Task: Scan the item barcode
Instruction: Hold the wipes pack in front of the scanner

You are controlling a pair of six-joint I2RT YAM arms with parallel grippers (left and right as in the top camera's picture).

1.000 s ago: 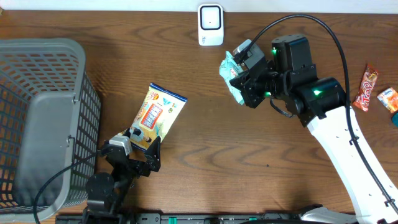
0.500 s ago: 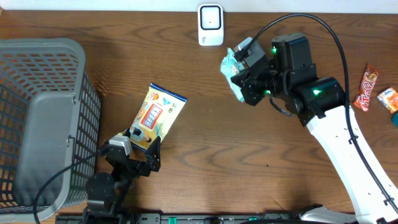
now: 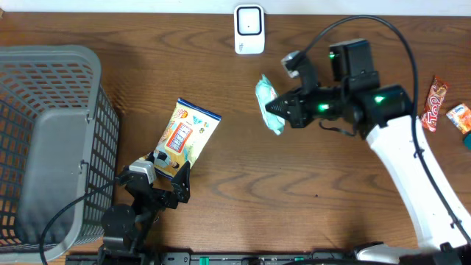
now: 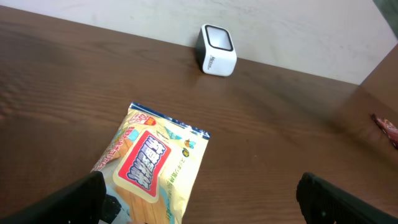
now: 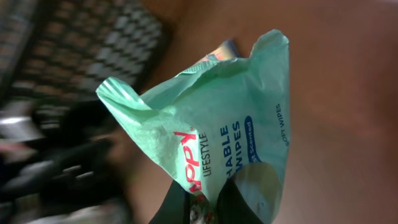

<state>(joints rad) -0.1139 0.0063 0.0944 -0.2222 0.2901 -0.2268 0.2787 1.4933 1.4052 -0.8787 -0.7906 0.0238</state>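
Wipes pack (image 3: 266,97) pinched at one edge by R claw (image 3: 277,109), clamped tight, above worktop (image 3: 243,169). Scanner (image 3: 249,29) sits beyond that claw, apart. L claw (image 3: 168,177) spread wide, empty; snack bag (image 3: 188,131) just ahead.

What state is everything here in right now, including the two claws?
wipes pack, held up by the right gripper, crumpled.
right gripper, shut on the wipes pack.
left gripper, open, gripping nothing.
snack bag, lying flat on the table, face up.
scanner, standing upright at the far edge.
basket, upright on the left.
candy bar, lying on the far right.
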